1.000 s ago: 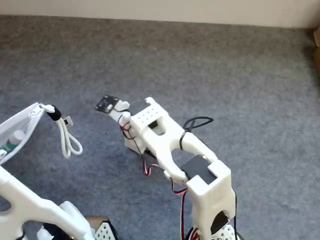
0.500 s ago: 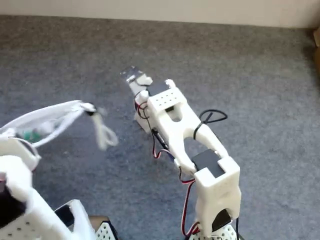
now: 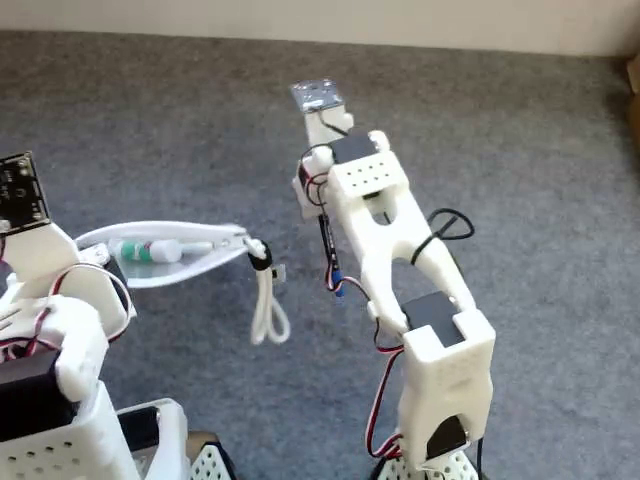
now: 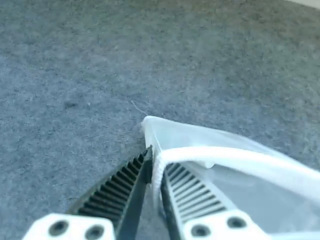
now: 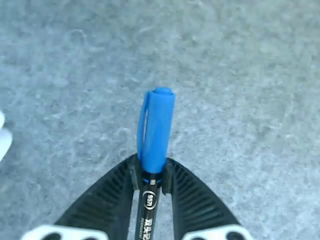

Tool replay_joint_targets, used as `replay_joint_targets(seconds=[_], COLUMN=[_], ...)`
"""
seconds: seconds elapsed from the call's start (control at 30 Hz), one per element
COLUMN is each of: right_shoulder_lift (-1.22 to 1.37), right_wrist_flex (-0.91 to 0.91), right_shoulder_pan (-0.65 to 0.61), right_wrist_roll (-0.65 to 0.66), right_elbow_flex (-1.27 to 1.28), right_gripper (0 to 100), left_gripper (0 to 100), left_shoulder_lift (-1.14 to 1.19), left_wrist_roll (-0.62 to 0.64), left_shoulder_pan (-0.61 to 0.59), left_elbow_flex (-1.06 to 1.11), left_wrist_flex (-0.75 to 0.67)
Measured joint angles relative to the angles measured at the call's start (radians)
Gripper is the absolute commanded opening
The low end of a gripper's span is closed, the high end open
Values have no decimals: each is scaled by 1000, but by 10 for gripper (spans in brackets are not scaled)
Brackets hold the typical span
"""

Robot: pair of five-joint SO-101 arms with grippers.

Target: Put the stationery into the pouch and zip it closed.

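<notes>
Both over carpet (image 3: pixel 520 150): left gripper (image 4: pixel 154 165) pinches pouch (image 4: pixel 200 137), right gripper (image 5: pixel 150 167) pinches pen (image 5: pixel 156 125).

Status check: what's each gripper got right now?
Left gripper shut on pouch rim. Right gripper shut on blue-capped pen. Pen not yet in pouch. White strap hangs off pouch end.

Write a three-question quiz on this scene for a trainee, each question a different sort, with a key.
1. True or false: the right gripper is shut on a pen with a blue cap.
2. What is the left gripper clamped on? A: the rim of the pouch. B: a ruler. C: nothing.
3. In the high view, what hangs from the end of the pouch nearest the other arm?

Key:
1. True.
2. A.
3. A white cord loop.
</notes>
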Motion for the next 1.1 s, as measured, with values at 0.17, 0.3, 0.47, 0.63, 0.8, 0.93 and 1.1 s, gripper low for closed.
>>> replay_joint_targets(seconds=[0.17,0.3,0.47,0.63,0.8,0.93,1.1], right_shoulder_lift=[-83,-213,-365,-546,-717,-832,-980], right_wrist_flex=[0,-5,-5,-5,-5,-5,-5], right_shoulder_pan=[2,2,-41,-52,-52,-55,-58], right_wrist_roll=[-6,-9,-49,-213,-305,-404,-482], right_elbow_flex=[3,97,203,255,325,331,331], right_gripper=[5,5,5,5,5,5,5], left_gripper=[11,11,11,11,11,11,11], left_shoulder_lift=[-12,-14,-15,-17,-17,-17,-17], left_wrist_roll=[-46,-48,-49,-49,-55,-75,-77], left_shoulder_pan=[-5,-5,-5,-5,-5,-6,-21], left_elbow_flex=[60,66,92,110,129,132,135], left_wrist_flex=[-34,-40,-41,-61,-78,-78,-78])
